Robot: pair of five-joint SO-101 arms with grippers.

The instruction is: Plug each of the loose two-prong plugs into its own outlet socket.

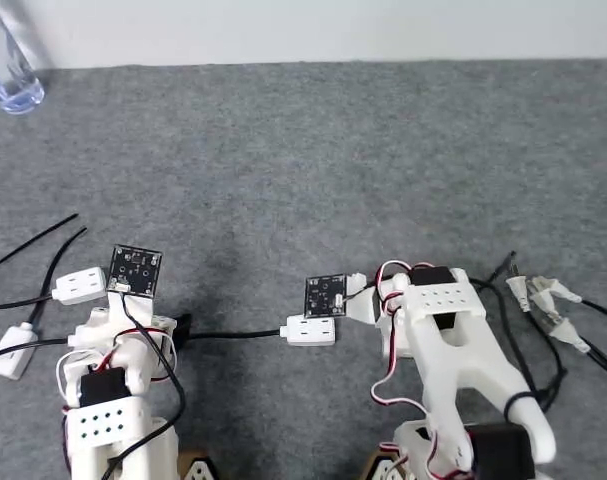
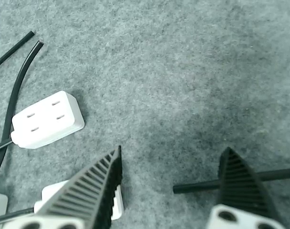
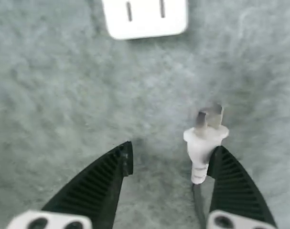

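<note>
— What is the surface underneath?
— Grey cloth [image 2: 183,71], felt-like, fuzzy and matt.
— The outlet socket [image 2: 47,119]?
— Smooth white plastic with a faint sheen. The plug [image 3: 204,143] is the same, with bare metal prongs [image 3: 209,114].
— And the left gripper [image 2: 172,151], its fingers [image 2: 94,186]?
— Black plastic, ribbed, matt.

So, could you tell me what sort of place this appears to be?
Likely a robotics lab bench: two small arms on a grey mat, loose sockets and plugs laid out around them, and a plain white wall behind.
</note>
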